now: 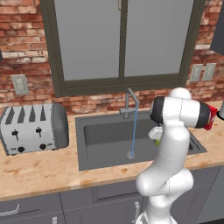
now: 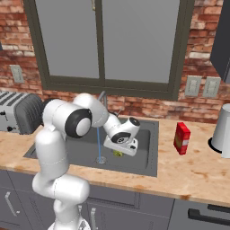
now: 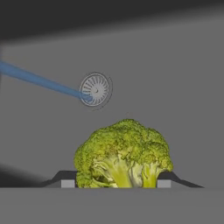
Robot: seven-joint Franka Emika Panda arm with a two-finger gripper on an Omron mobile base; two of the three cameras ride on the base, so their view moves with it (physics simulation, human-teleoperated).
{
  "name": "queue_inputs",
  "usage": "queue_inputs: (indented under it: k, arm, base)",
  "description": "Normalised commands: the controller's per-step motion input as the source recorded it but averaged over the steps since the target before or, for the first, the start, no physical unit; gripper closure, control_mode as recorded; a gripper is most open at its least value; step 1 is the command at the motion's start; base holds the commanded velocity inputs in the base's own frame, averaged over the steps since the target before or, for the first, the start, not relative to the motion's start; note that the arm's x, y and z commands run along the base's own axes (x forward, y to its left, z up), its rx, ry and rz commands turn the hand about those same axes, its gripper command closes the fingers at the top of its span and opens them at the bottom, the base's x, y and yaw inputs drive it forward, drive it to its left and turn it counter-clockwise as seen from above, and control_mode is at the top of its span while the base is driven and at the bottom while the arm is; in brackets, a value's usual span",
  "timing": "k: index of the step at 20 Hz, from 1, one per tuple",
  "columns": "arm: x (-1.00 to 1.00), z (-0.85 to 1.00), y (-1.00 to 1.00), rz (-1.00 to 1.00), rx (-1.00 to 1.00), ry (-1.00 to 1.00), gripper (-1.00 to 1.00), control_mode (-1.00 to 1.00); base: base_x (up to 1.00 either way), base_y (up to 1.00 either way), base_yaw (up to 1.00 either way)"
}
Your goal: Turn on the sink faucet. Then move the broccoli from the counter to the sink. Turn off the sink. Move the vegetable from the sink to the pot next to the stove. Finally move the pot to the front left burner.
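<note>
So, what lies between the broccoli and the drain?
In the hand view, bare grey sink floor between the broccoli and the drain.

No readable writing anywhere in this kitchen.

The red box point(image 2: 182, 138) standing on the counter point(image 2: 188, 173) right of the sink point(image 2: 152, 148) has plain faces with no lettering I can make out. The toaster point(image 1: 34, 127) shows dark levers and knobs on its front but no brand or numbers. The wall plates point(image 2: 202, 86) on the brick are blank, and so is the one point(image 1: 19, 84) above the toaster. The faucet point(image 1: 129, 104) carries no mark I can see.
</note>
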Motion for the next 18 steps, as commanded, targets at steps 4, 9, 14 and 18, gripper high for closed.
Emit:
queue_inputs:
  k: [4,9,14,18]
  arm:
    - [0.03,-0.10,0.00,0.00,0.00,0.00,1.00,-1.00]
    - [0.06,-0.12,0.03,0.00,0.00,0.00,1.00,-1.00]
    - [0.08,-0.10,0.05,0.00,0.00,0.00,1.00,-1.00]
    - [0.11,-0.11,0.05,0.00,0.00,0.00,1.00,-1.00]
  base:
    - [0.00,0.00,0.00]
    - [0.00,0.00,0.00]
    - [0.00,0.00,0.00]
    - [0.00,0.00,0.00]
